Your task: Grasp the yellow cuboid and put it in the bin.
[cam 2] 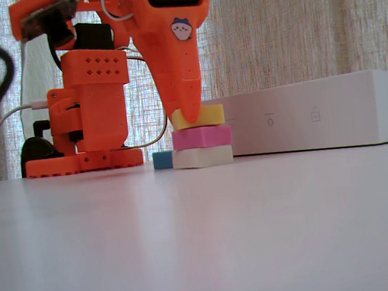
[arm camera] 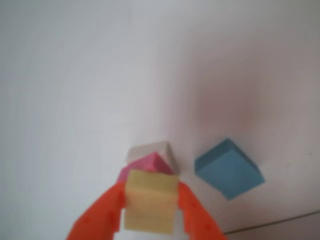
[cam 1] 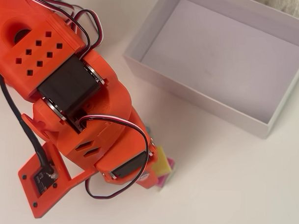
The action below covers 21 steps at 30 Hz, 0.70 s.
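The big white table [cam 2: 203, 241] holds everything. The bin [cam 1: 199, 94] is a wide white box with low walls, and it sits to the right of the arm in the overhead view. The orange arm [cam 1: 76, 90] bends down over a little stack of blocks, well apart from the bin. The gripper [arm camera: 150, 207] has its two orange fingers [arm camera: 100, 215] pressed on both sides of the yellow cuboid [arm camera: 150, 205], so the jaws are clamped on it. The yellow cuboid is on top of the stack, a bit tilted. It is not lifted off yet, as the fixed view shows. Under it lies the pink block [cam 2: 201, 136], then a white block [cam 2: 203, 157]. A blue block [arm camera: 229, 168] lies on the table just beside the stack.
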{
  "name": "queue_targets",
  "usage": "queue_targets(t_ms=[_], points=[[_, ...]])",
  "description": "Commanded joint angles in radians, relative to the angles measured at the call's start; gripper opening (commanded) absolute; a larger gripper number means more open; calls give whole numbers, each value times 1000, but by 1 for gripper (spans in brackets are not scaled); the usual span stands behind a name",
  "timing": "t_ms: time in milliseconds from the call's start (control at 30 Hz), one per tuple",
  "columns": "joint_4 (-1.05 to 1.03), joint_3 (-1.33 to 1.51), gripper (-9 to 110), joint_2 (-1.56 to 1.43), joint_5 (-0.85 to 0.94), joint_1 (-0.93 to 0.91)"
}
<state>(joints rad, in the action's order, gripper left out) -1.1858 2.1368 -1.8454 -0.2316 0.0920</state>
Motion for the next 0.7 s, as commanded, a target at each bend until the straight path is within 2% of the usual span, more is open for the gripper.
queue_targets(t_ms=[0,467,667], points=[[18,-2,7,-8,8,-8],[48,3,-8,-20,31,-20],[60,3,-8,-37,49,-29]])
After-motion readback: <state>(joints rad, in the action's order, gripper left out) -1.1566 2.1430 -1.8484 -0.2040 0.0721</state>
